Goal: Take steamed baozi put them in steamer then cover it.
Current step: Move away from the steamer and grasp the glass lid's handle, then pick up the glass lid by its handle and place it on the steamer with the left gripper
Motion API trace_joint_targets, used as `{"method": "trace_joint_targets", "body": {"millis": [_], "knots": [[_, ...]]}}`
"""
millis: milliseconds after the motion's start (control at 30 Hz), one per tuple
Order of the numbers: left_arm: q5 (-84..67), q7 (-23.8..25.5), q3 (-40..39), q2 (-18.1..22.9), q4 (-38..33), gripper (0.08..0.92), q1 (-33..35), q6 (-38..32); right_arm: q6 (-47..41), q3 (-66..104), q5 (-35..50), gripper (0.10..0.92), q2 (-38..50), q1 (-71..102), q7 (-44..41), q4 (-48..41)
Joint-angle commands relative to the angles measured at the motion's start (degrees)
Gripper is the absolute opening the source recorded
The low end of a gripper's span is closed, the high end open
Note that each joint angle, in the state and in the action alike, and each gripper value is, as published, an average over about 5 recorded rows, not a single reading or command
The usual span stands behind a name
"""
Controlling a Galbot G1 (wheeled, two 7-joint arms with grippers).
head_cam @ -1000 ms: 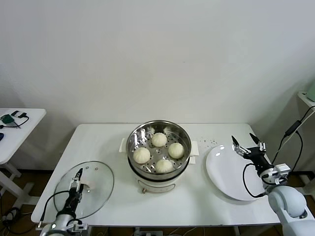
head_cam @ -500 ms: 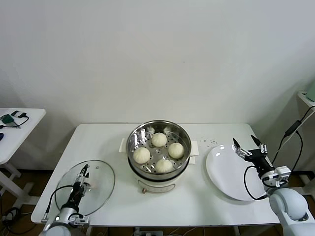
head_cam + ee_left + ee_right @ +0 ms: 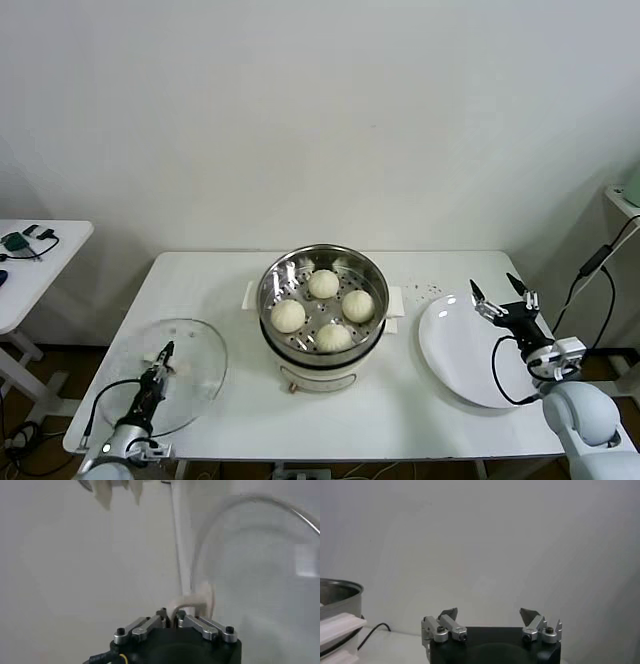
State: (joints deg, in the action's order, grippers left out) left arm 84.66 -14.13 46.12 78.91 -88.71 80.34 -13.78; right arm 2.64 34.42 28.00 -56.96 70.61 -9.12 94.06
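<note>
The steamer (image 3: pixel 322 250) stands mid-table, uncovered, and several cream-white baozi (image 3: pixel 323 284) rest on its perforated tray. Its round glass lid (image 3: pixel 195 375) is at the table's front left, tilted a little. My left gripper (image 3: pixel 160 358) is over the lid's middle, shut on the lid's pale handle (image 3: pixel 171 367). In the left wrist view the left gripper (image 3: pixel 170 614) pinches that cream handle (image 3: pixel 194 599), with the glass lid (image 3: pixel 260 565) behind it. My right gripper (image 3: pixel 503 297) hovers open above the plate's far edge. In its own view the right gripper (image 3: pixel 490 614) holds nothing.
A flat white plate (image 3: pixel 455 360) lies at the table's right end. Small dark crumbs (image 3: pixel 425 290) dot the table beside the steamer. The steamer's rim (image 3: pixel 335 591) shows far off in the right wrist view. A side table (image 3: pixel 30 270) with small items stands at far left.
My left gripper has gone from open to shut on the lid's handle. The lid has shifted slightly left and tipped. The right arm has barely moved.
</note>
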Motion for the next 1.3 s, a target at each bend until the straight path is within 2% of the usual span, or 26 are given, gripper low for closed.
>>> {"method": "trace_joint_targets", "body": {"millis": [33,267,400,500,700,867,967,1100,1167,1300], "knots": [[-7.0,0.8,-0.9,-1.2,-11.7,0.165,5.5,5.5,0.2,-0.2,-0.8,0.823,0.0,-0.6,0.0,-0.3],[-10.2,3.5,-3.7,-4.3,-27.5,0.164,11.5,18.3,0.6,-1.0,-1.6,0.823,0.4,-1.9,-0.1,-1.2],[-10.6,5.7,-6.6,-8.1,-35.2,0.164,12.8,26.2,0.8,-1.7,-2.0,0.823,0.6,-3.1,-0.2,-2.1],[-9.7,6.9,-10.2,-11.7,-38.3,0.164,11.9,31.6,0.9,-2.5,-2.5,0.823,0.9,-3.9,-0.3,-2.6],[-10.2,10.1,-20.5,-19.4,-38.7,0.164,5.6,41.3,0.9,-4.3,-3.5,0.823,1.7,-5.9,-0.3,-4.4],[-10.3,16.4,-34.4,-23.5,-38.4,0.164,-7.5,50.0,1.0,-6.3,-4.5,0.823,2.0,-8.1,-0.3,-6.5],[-10.0,22.7,-42.4,-23.4,-37.8,0.164,-16.1,54.6,1.2,-7.1,-5.2,0.823,1.8,-9.1,-0.3,-7.6],[-7.3,32.8,-49.2,-21.4,-36.7,0.164,-23.6,58.4,1.4,-7.5,-5.8,0.823,1.6,-9.6,-0.4,-8.4],[-5.2,36.2,-51.6,-19.3,-35.4,0.164,-26.6,58.8,1.4,-7.4,-6.1,0.823,1.5,-9.6,-0.4,-8.8],[-1.3,40.0,-56.6,-13.9,-31.8,0.164,-31.4,58.8,1.7,-6.8,-6.5,0.823,1.2,-9.2,-0.5,-9.4]]}}
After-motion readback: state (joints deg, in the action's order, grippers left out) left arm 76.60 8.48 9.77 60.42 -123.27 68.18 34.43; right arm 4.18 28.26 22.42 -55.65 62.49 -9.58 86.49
